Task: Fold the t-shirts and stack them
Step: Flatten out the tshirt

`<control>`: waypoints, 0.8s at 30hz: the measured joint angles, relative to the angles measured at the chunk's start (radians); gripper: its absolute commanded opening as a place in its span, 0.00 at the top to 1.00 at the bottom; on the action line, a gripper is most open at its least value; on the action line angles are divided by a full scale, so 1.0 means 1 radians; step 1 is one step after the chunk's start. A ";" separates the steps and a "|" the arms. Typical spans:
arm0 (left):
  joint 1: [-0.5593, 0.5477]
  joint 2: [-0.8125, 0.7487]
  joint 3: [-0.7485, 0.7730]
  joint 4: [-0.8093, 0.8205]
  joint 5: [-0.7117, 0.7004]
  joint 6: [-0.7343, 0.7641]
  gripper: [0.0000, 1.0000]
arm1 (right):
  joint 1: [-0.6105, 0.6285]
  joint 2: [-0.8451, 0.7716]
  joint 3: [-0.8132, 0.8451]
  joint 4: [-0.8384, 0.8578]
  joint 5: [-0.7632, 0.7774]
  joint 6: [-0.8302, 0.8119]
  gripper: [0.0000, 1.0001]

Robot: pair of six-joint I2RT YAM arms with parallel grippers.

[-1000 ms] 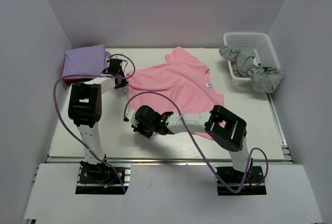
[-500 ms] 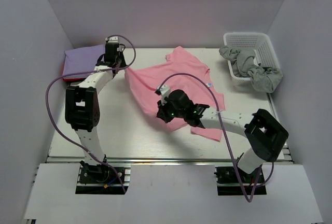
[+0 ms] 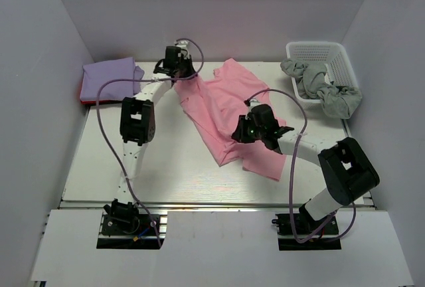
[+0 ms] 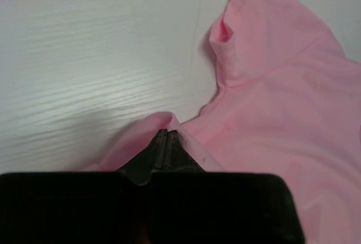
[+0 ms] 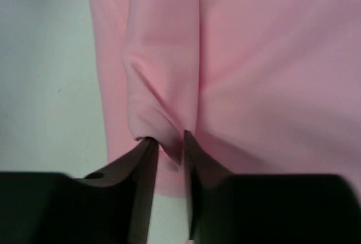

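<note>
Left pincer pinching, soft rumpled pink t-shirt

**Where everything lies on the table**

The middle t-shirt lies across the centre of the table, partly doubled over itself. In the far left corner a folded t-shirt rests on a bottom t-shirt (only its near edge shows). At the far right stands a basket, with a crumpled cloth in it, spilling over its near rim. The left gripper is at the middle t-shirt's far left edge, and the right gripper is over its near part.
</note>
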 measured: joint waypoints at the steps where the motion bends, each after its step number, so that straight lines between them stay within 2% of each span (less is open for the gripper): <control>1: -0.013 0.035 0.024 -0.002 0.009 -0.001 0.78 | -0.016 0.000 0.000 -0.007 0.001 0.014 0.61; 2: -0.023 0.065 0.042 -0.007 0.015 -0.001 0.60 | -0.034 0.000 0.000 -0.016 0.002 0.025 0.52; 3: -0.035 0.084 0.046 -0.008 0.021 0.000 0.37 | -0.049 0.000 0.000 -0.025 0.007 0.039 0.48; 4: -0.046 0.095 0.046 -0.017 0.026 -0.003 0.01 | -0.064 0.000 0.000 -0.037 0.016 0.045 0.46; 10: -0.058 0.029 0.020 0.003 0.027 -0.007 0.00 | -0.112 -0.002 0.024 -0.142 0.124 0.015 0.41; 12: -0.050 -0.034 -0.038 -0.003 0.009 0.004 0.00 | -0.109 -0.002 0.057 -0.178 0.142 -0.023 0.38; 20: -0.021 -0.351 -0.396 -0.029 -0.101 0.021 0.00 | -0.093 -0.013 0.135 -0.225 0.185 -0.145 0.38; 24: -0.011 -0.386 -0.500 -0.034 -0.135 0.051 0.13 | -0.094 -0.018 0.136 -0.242 0.191 -0.181 0.38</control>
